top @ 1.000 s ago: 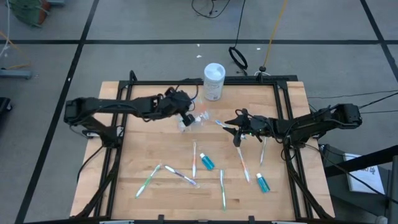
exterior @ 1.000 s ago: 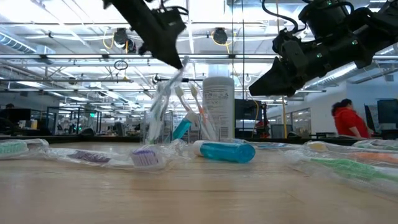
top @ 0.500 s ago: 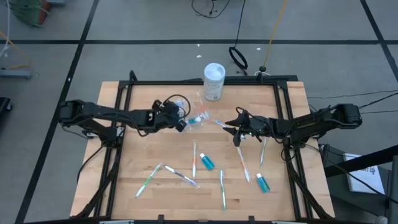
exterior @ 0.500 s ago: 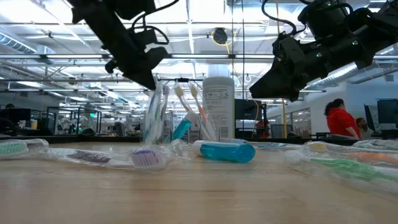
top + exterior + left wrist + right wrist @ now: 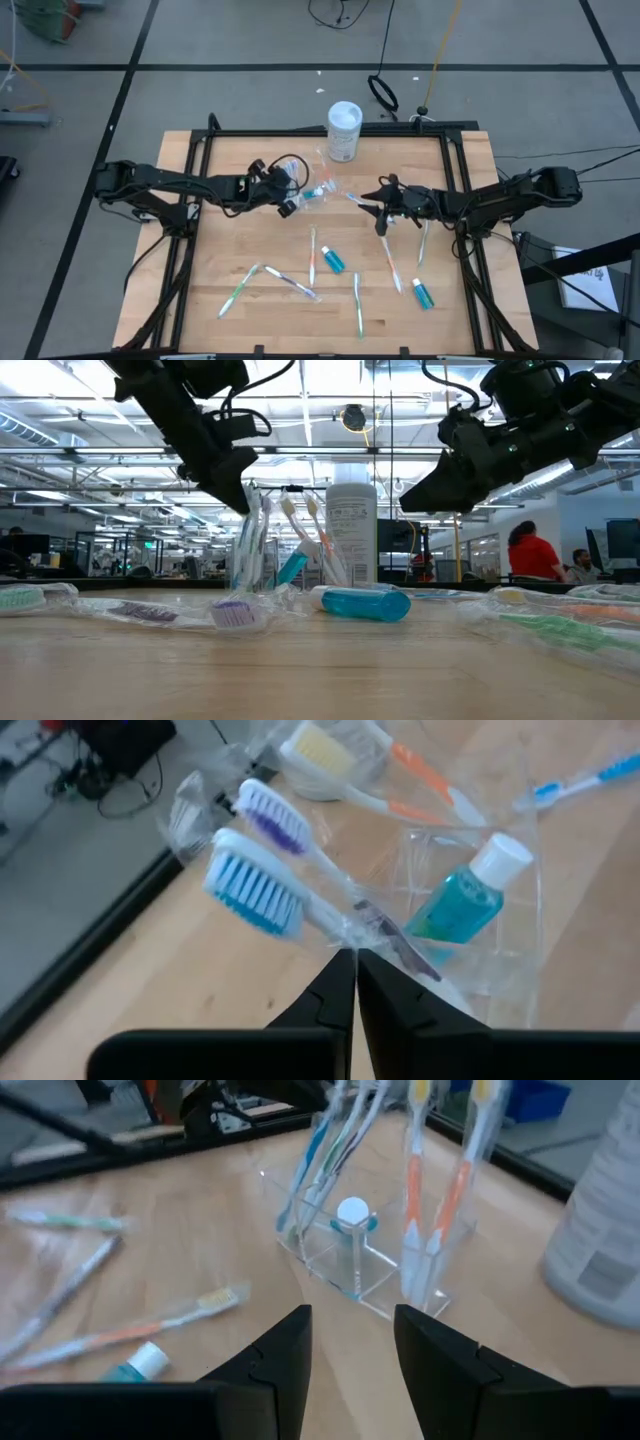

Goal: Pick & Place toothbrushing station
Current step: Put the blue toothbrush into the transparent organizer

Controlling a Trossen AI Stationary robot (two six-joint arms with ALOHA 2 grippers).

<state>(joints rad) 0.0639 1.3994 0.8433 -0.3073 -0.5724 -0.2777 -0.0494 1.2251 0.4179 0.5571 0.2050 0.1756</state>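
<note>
**Observer:** While both arms hang over the table, how far along is the station?

**Me:** Partly stocked. The clear cup (image 5: 318,192) stands near the far edge, just beside the white container (image 5: 344,130), holding several toothbrushes upright and one blue toothpaste tube (image 5: 462,902). Left on the wood: two toothpaste tubes (image 5: 332,260), (image 5: 423,293), and loose toothbrushes, a green one (image 5: 238,290) and an orange one (image 5: 312,256) among them. By my judgement, more than half remains.

**Observer:** Your pincers?

**Me:** My left gripper (image 5: 285,203) sits just beside the cup, arm stretched low from the left edge. Fingers pressed together, a wrapped toothbrush between them; brush heads stand right ahead. My right gripper (image 5: 383,215) hovers above the table, apart from the cup on its other side, arm reaching in from the right. Fingers spread, empty.
</note>
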